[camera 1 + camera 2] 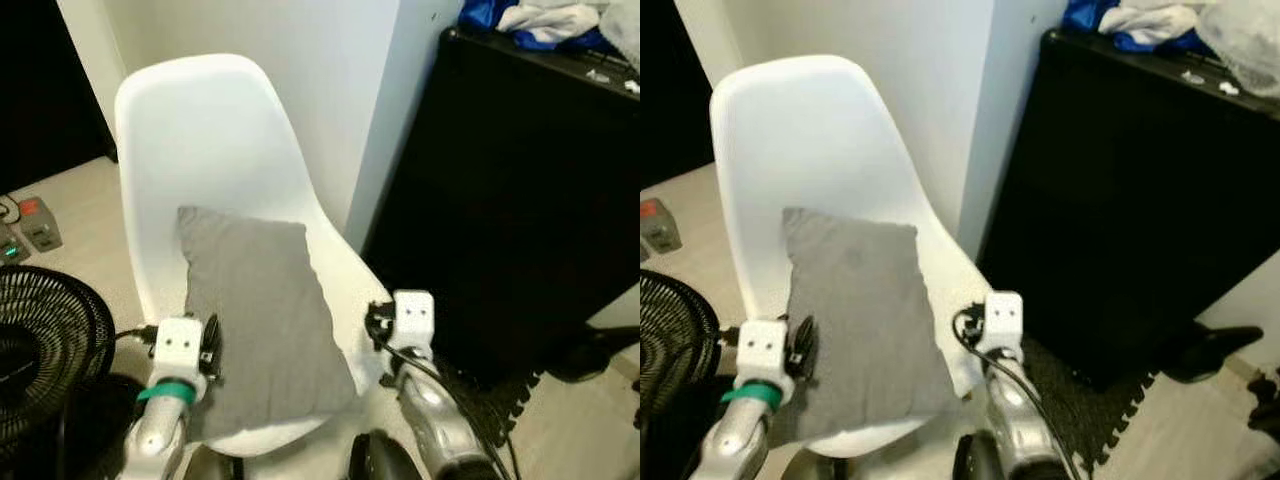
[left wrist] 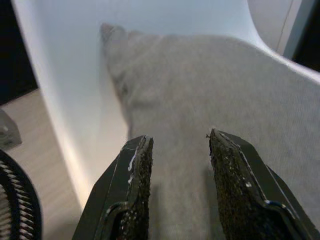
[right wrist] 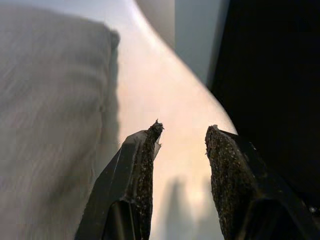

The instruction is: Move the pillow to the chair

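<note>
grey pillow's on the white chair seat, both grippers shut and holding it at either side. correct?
Not quite. The grey pillow does lie on the white chair, but both grippers are open and holding nothing. The left wrist view shows the left gripper with its fingers spread over the pillow's edge; the right wrist view shows the right gripper open above bare seat beside the pillow.

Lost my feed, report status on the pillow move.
Left claw open over grey fabric pillow. Right claw open, empty, beside it. Pillow lies on white plastic chair. Nothing obstructing.
</note>
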